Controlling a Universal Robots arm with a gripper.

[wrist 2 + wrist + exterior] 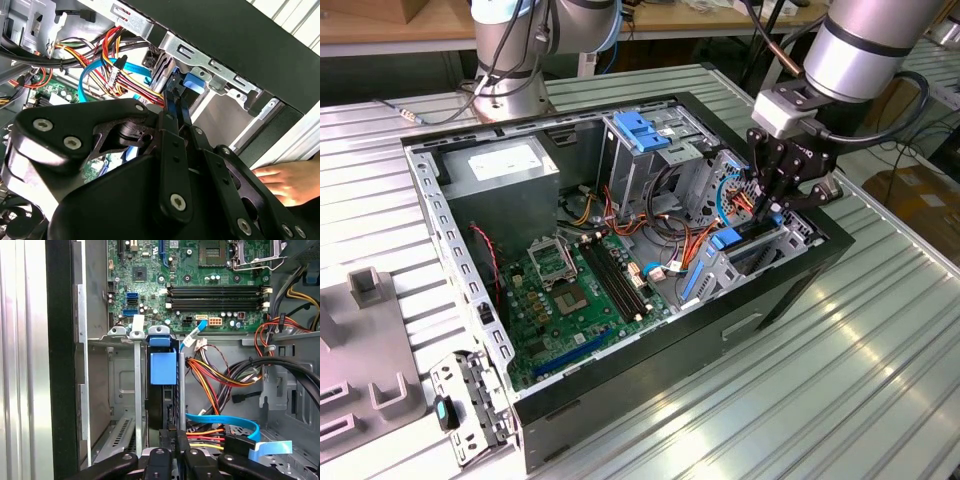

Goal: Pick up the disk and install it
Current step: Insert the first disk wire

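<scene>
The disk (162,405) stands on edge in the drive bay of the open computer case (790,275), at the exterior view's right. Its blue plastic rail (163,367) faces up; the same blue part (732,240) shows in the bay in the exterior view. My gripper (772,212) reaches down into that bay. In both wrist views its black fingers (172,107) lie close together, and the gripper (176,437) is shut with its tips at the near end of the disk. Whether the tips clamp any part of the disk is hidden.
Red, yellow and blue cables (220,375) crowd beside the bay. The motherboard (575,285) lies on the case floor, with the grey power supply box (505,170) behind it. A person's hand (280,182) rests outside the case wall. A second arm's base (510,60) stands behind the case.
</scene>
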